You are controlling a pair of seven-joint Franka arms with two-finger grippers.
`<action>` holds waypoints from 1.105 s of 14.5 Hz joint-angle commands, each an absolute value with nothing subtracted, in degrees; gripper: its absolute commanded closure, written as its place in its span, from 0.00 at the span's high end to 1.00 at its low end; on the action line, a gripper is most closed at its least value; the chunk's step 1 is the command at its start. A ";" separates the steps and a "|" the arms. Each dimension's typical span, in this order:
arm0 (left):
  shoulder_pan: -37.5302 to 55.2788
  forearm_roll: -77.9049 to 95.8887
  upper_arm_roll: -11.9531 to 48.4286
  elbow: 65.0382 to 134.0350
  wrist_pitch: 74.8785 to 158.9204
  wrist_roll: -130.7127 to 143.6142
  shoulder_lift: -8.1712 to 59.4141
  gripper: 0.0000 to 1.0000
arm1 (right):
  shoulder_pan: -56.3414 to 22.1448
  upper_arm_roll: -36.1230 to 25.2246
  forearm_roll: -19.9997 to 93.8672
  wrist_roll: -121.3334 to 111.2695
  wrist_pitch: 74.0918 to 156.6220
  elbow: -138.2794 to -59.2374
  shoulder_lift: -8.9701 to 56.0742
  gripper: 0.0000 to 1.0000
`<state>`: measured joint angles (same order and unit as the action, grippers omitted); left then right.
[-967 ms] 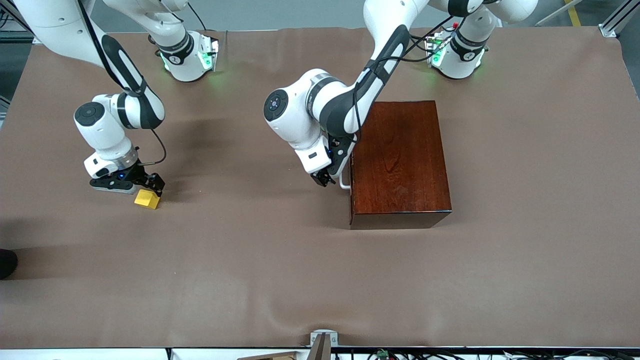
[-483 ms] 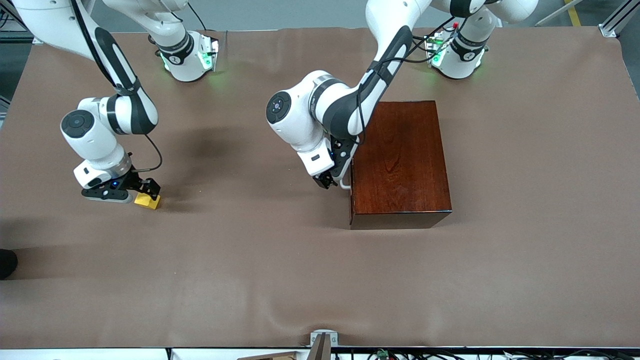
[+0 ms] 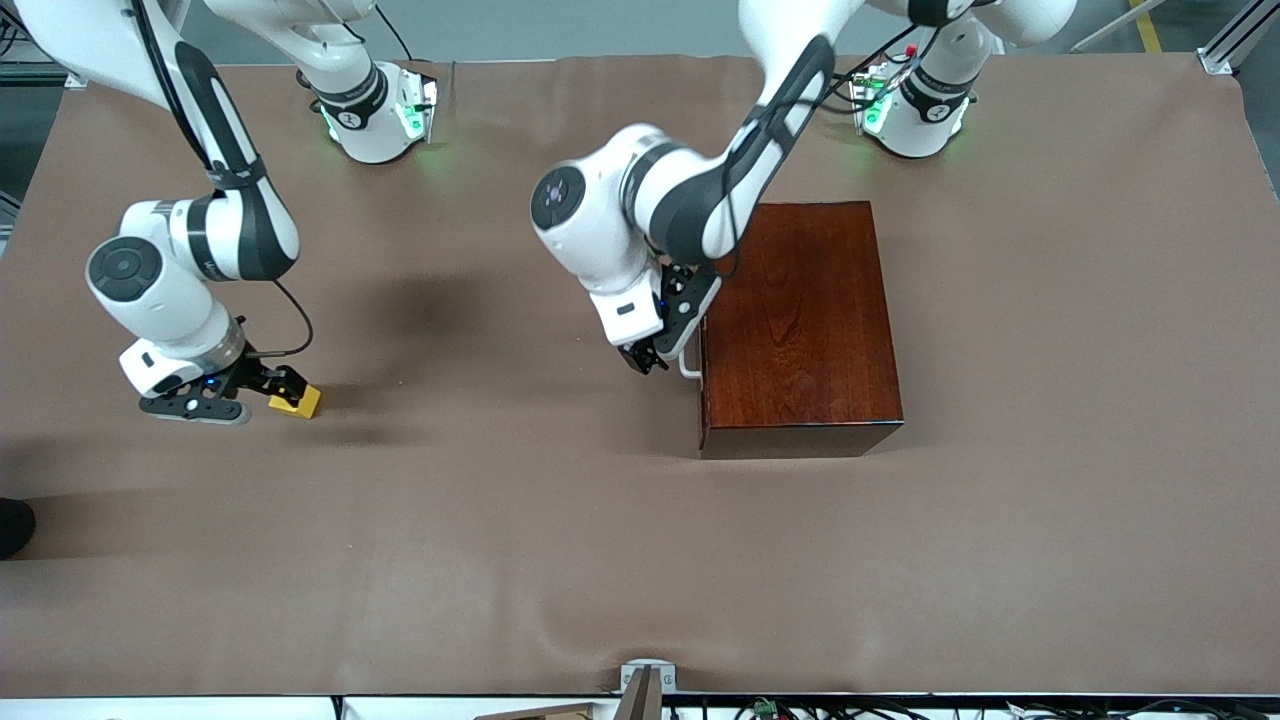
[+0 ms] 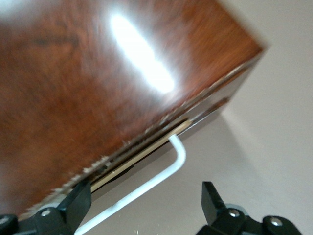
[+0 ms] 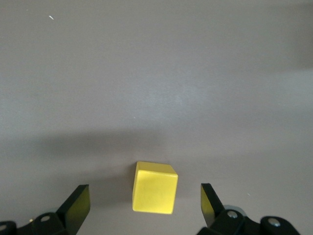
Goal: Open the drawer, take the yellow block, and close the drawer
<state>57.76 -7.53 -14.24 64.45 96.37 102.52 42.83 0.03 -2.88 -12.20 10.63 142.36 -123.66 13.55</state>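
The yellow block (image 3: 300, 403) sits on the brown table cover toward the right arm's end. My right gripper (image 3: 278, 386) is open just beside it; in the right wrist view the block (image 5: 155, 188) lies free between the spread fingertips (image 5: 78, 203) of the gripper (image 5: 145, 205). The dark reddish-brown box (image 3: 800, 325) stands mid-table. Its drawer (image 4: 146, 149) shows only a thin light-wood strip and looks pushed in. My left gripper (image 3: 646, 358) is open at the white handle (image 3: 688, 368). In the left wrist view the handle (image 4: 161, 176) runs between the fingers of the gripper (image 4: 145, 208).
The brown cover (image 3: 560, 540) spreads wide and flat on all sides of the box. A small metal bracket (image 3: 645, 680) sits at the table edge nearest the front camera. A dark object (image 3: 14, 525) shows at the right arm's end.
My right arm has swung toward its end of the table, its gripper drawing back from over the yellow block, which stays put. My left gripper has barely moved at the handle.
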 commanded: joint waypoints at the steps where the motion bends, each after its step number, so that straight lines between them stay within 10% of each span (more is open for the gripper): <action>1: 54.95 -5.02 -13.97 66.18 95.19 97.75 35.26 1.00 | -0.26 -2.37 -11.34 11.08 134.67 -119.55 12.22 1.00; 16: 35.26 0.00 -13.80 72.85 83.23 49.43 15.48 1.00 | -0.26 -0.35 -2.55 11.34 98.38 -96.17 9.40 1.00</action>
<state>37.66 -0.97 -14.33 67.57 83.30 55.94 20.93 -0.32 -0.56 -4.34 10.69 103.88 -100.61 9.94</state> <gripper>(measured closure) 0.000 0.000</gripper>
